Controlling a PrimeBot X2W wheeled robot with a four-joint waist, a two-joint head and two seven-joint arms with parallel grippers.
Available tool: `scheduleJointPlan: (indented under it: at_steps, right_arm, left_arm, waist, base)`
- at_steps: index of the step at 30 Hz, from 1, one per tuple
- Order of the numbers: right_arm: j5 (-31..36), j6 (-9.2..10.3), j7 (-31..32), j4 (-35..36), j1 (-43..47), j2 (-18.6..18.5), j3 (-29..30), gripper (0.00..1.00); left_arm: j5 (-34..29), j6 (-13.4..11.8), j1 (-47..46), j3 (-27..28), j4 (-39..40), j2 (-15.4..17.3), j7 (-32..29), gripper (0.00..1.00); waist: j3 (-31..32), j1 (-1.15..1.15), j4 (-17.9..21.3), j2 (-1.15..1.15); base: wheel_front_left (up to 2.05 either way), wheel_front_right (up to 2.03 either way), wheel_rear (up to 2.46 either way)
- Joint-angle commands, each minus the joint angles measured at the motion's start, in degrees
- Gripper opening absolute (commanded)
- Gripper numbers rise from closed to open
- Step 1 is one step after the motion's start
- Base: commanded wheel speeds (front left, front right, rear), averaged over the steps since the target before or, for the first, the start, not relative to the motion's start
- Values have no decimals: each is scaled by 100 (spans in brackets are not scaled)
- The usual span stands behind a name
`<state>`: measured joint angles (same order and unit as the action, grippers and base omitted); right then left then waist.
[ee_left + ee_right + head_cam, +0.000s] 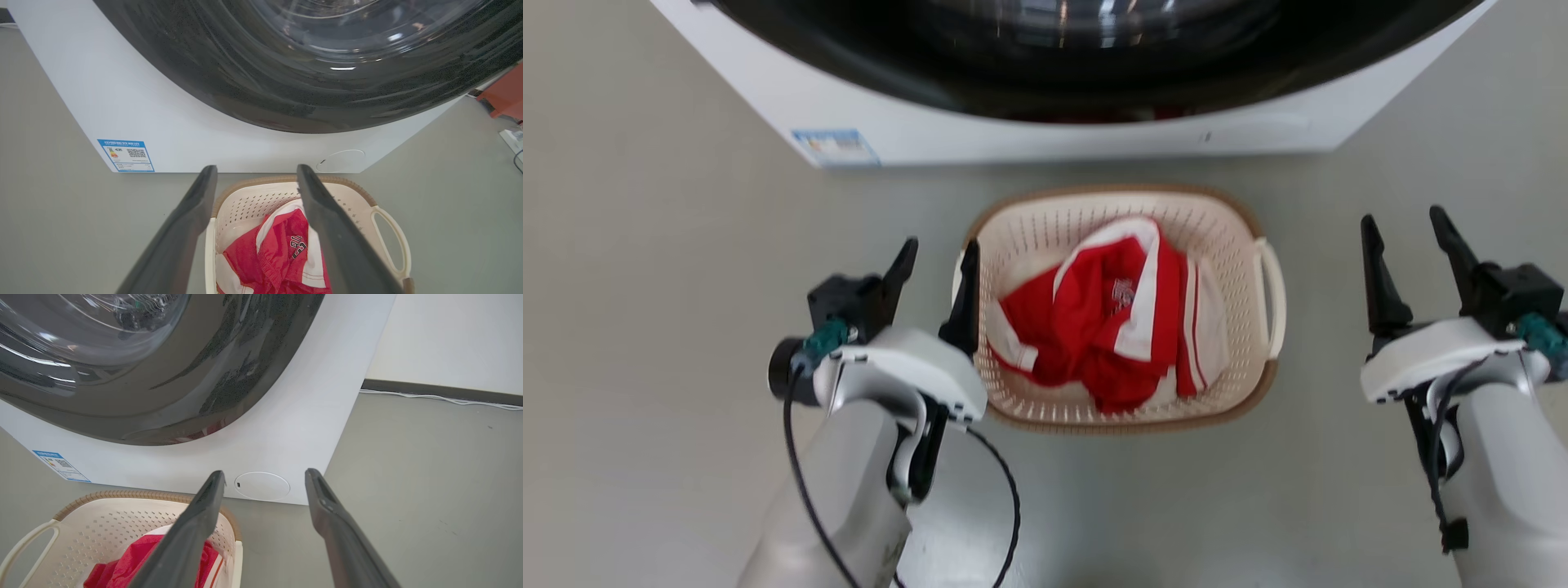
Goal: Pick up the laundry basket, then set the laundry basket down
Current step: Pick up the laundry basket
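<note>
On floor (645, 327) before washer (1013, 139), L to R: L gripper (941, 245) jaws apart, empty, fingers either side of laundry basket (1045, 229) left rim; contact unclear. Basket close to washer, red-white garment (1111, 318) inside. R gripper (1402, 216) jaws spread, empty, apart from right handle (1274, 294).

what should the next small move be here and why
Probably slide the right hand inward toward the white handle of the basket: it hangs open, well apart from that handle, while the open left hand sits by the opposite rim.
</note>
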<state>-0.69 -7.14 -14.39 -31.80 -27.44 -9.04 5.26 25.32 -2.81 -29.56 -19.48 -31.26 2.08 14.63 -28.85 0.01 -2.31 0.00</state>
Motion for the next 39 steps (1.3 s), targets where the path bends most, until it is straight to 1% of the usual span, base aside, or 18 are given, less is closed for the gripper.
scheduleJointPlan:
  at_steps: [1,2,6,13,20,30,39]
  right_arm:
    - [-24,-35,-61,-11,-131,-92,-161,100]
    - [-24,-35,-61,-11,-131,-92,-161,100]
    - [-39,-35,-61,-208,-365,-193,-234,100]
    - [-85,-35,-61,-326,-657,-259,-370,100]
    - [-134,-35,-61,-512,-900,-305,-397,100]
    - [-133,-35,-61,-916,-971,-270,-561,100]
    - [-129,-35,-61,-1021,-1034,-233,-651,100]
  left_arm:
    - [128,-115,-259,32,-35,79,37,100]
    - [128,-115,-259,32,-35,79,37,100]
    - [266,-216,-615,-185,-377,79,37,100]
    - [513,-422,-1075,-238,-680,79,37,100]
    - [636,-502,-1364,-417,-864,79,37,100]
    - [823,-583,-1525,-701,-971,79,37,100]
    - [917,-655,-1597,-827,-994,79,37,100]
  waist:
    - [-523,0,-46,0]
    - [-523,0,-46,0]
    - [-846,0,-56,0]
    - [-1287,0,-48,0]
    - [-1673,0,-110,0]
    - [-1873,0,-209,0]
    - [-2047,0,-245,0]
  base:
    - [0,0,0]
    - [0,0,0]
    - [0,0,0]
    - [0,0,0]
    - [0,0,0]
    - [0,0,0]
    - [0,0,0]
